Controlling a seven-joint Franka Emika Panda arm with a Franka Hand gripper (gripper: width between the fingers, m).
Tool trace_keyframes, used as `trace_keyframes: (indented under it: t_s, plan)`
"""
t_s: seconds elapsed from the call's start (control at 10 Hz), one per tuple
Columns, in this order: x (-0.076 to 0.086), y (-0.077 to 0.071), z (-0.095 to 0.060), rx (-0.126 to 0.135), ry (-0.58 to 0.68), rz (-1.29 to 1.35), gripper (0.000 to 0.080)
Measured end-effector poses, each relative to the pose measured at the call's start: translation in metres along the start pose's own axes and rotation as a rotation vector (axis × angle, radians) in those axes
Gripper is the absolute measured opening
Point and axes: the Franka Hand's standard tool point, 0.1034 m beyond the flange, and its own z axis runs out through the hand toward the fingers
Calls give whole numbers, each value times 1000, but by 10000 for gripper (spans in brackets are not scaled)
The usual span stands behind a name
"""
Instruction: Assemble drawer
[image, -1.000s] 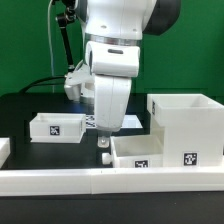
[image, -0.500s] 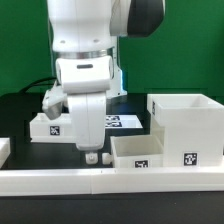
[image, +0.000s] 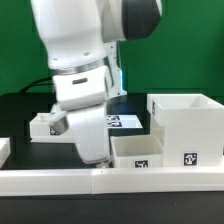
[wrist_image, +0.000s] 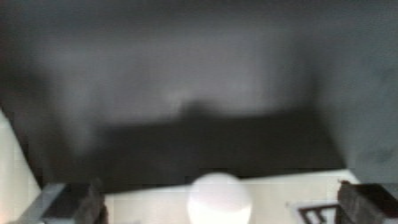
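Observation:
The tall white box shell (image: 186, 118) stands at the exterior view's right. A low white tray (image: 150, 151) with a tag sits to the left of it, against the border wall. A second small tray (image: 42, 124) lies at the left, partly hidden by my arm. My gripper (image: 98, 157) hangs tilted, low over the black table between the two trays and just left of the front tray. In the blurred wrist view my gripper (wrist_image: 224, 194) shows dark fingers (wrist_image: 82, 200) set wide apart. They grip nothing. A blurred white oval (wrist_image: 217, 198) lies between them.
The long low white border wall (image: 60, 179) runs along the table's front edge. The marker board (image: 127, 122) lies flat behind my arm. A green backdrop and a black cable stand at the back.
My arm has swung to the exterior view's left and tilted, covering more of the left tray. The gripper stays low near the border wall. The trays and shell have not moved.

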Motion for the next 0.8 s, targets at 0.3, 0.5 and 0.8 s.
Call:
trace_keyframes:
  t_s: [0.3,0.5,0.8]
  plan:
    - [11,1,3,-8,-22,25,649]
    - [12,1,2,-3,-55,28,649]
    - [10,0,3,0,-60,29,649]
